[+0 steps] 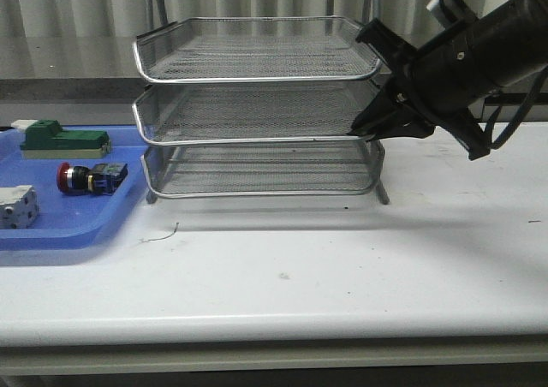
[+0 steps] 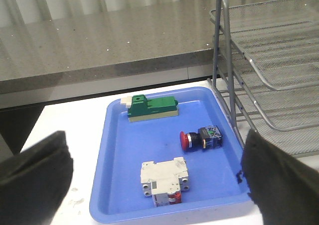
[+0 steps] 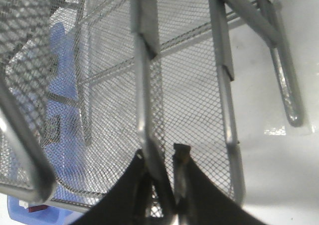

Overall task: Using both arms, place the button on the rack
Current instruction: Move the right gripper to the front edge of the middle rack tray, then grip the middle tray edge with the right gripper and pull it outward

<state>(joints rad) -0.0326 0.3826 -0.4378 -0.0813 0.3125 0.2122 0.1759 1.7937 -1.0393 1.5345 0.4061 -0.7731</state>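
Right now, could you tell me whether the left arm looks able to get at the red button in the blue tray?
Probably yes: the left pincer hangs open above the blue tray, and the button lies uncovered, apart from the other parts.

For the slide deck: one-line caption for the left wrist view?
Open left gripper above blue tray holding the button, rack alongside.

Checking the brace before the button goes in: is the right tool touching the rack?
Touching. In the right wrist view the right tool has its fingers closed on the rack's chrome rim; the front view shows it at the middle tier's right corner.
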